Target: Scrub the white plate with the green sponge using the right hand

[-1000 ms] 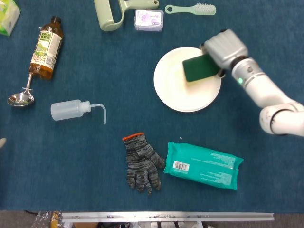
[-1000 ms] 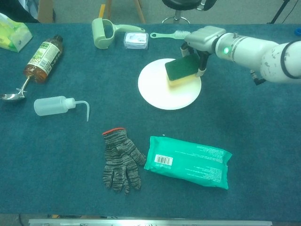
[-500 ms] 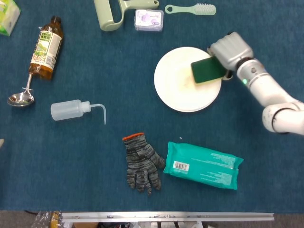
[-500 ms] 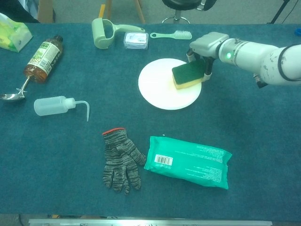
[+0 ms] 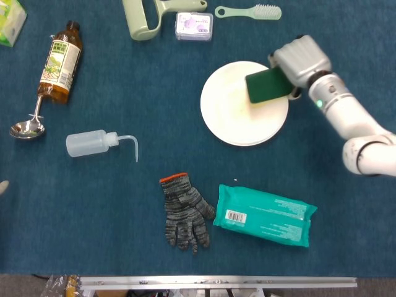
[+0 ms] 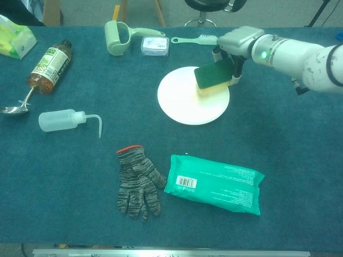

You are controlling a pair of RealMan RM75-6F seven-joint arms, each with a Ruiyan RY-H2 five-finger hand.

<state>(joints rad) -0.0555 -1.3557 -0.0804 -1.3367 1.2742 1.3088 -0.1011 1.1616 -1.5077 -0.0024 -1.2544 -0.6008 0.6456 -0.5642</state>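
Observation:
The white plate (image 5: 238,114) (image 6: 185,99) lies on the blue table, right of centre. The green sponge (image 5: 266,85) (image 6: 213,76), dark green on top and yellow beneath, rests on the plate's upper right part. My right hand (image 5: 298,60) (image 6: 237,45) grips the sponge from its right side, with fingers wrapped down over its far edge. Only a fingertip of the left hand shows, at the left edge of the head view.
A teal wipes pack (image 5: 265,216) and a grey knit glove (image 5: 182,211) lie in front of the plate. A squeeze bottle (image 5: 93,143), a spoon (image 5: 28,127) and an oil bottle (image 5: 60,62) sit left. A lint roller (image 5: 143,17), a small box (image 5: 194,25) and a brush (image 5: 249,11) lie behind.
The right hand slid the sponge to the right across the plate, then back a little toward the plate's far edge. Nothing else moved.

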